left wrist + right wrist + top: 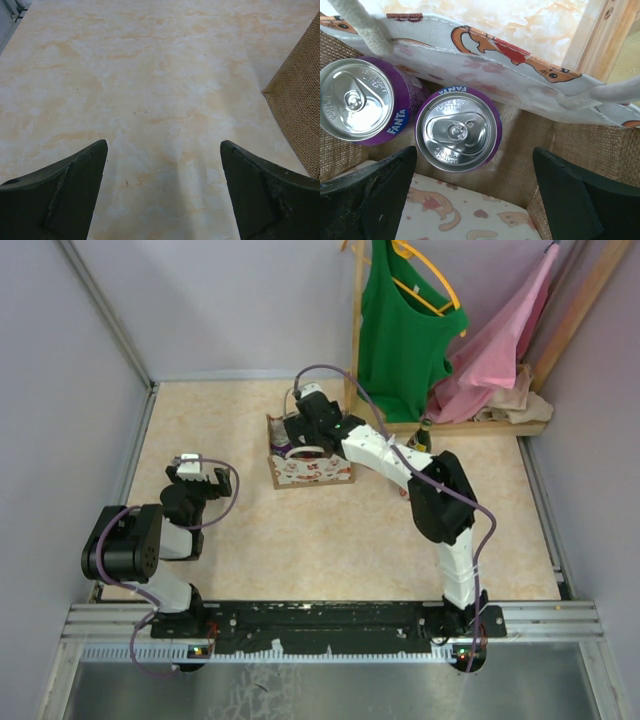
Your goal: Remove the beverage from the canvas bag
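Black fingers [370, 200] of the right pincer [474, 165] filled the lower corners of the right wrist view. They were spread wide apart and clamped on nothing, directly above the open mouth of the canvas bag [312, 472]. Inside the bag stood two purple cans, both upright with silver lids and tabs flat. The first Fanta can [458, 131] lay below the gap between the fingers, untouched by either. The second Fanta can [357, 100] stood just beside it, nearer the bag's end wall. A white loop handle [360, 25] crossed above the second can, and cat prints marked the bag's inner wall. The left pincer [164, 155] was likewise apart and held nothing, over bare marbled tabletop [150, 75]. In the top view it was well apart from the bag, on the bag's left. Beyond the bag on its right stood a dark bottle [422, 435] at the foot of a wooden rack [357, 330]. The rack carried a green top [400, 320] and a pink garment [500, 340].
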### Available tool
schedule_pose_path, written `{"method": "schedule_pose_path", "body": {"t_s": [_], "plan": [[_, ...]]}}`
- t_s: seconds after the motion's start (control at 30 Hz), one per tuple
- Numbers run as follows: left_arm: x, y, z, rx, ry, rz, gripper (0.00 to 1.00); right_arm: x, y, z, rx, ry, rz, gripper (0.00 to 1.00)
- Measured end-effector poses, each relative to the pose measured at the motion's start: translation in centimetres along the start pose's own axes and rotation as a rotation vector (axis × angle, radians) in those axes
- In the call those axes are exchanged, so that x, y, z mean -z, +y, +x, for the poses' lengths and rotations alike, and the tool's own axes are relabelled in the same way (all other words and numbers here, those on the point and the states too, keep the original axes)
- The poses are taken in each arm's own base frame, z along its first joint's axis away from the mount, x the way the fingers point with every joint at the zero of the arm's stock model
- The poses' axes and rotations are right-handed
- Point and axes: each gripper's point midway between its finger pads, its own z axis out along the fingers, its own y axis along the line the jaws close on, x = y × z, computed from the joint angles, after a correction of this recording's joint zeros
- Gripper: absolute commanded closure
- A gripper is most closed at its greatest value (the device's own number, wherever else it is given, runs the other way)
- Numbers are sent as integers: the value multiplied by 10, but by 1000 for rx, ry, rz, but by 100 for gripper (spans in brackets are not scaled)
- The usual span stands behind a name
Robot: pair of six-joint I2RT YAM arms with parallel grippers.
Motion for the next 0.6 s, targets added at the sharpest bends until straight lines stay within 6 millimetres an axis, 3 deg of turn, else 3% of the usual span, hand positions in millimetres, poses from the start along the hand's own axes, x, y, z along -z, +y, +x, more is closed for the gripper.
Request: {"method": "schedule_pose_path", "body": {"t_s": [0.47, 0.57, 0.6], "plan": [[0, 0, 0, 0, 0, 0, 0, -32, 3, 14, 33, 29, 16, 3], [0, 0, 0, 0, 0, 0, 0, -37, 4, 16, 37, 34, 20, 14], [0, 0, 0, 0, 0, 0, 0, -38, 4, 15, 37, 32, 20, 22]]}}
